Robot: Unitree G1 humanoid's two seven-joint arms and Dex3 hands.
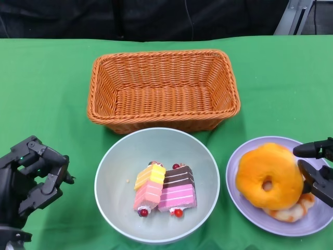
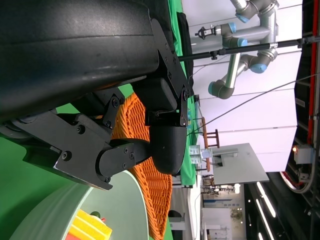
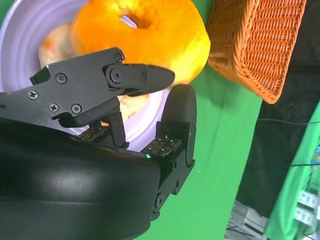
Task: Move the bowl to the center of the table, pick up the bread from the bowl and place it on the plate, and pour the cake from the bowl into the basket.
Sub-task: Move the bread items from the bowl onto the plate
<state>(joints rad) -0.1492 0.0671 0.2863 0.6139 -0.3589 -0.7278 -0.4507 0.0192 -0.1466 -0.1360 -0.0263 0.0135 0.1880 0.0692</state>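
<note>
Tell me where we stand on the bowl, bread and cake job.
Done: bowl sits mid-table before the basket, and the bread lies on the plate. In hand: nothing; right hand is open beside the bread, left hand nearly closed near the bowl. Left: pouring the cake into the basket.

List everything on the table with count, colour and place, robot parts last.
basket: one, orange wicker, far centre, nothing in it
bowl: one, pale grey-green, near centre
cake pieces: four, one yellow, one brown, two pink, inside the bowl
plate: one, lilac, near right
bread: two, one orange ring, one pale with orange streaks, on the plate
tablecloth: one, green
left hand: black, left of the bowl, holding nothing
right hand: black, at the plate's right edge
</note>
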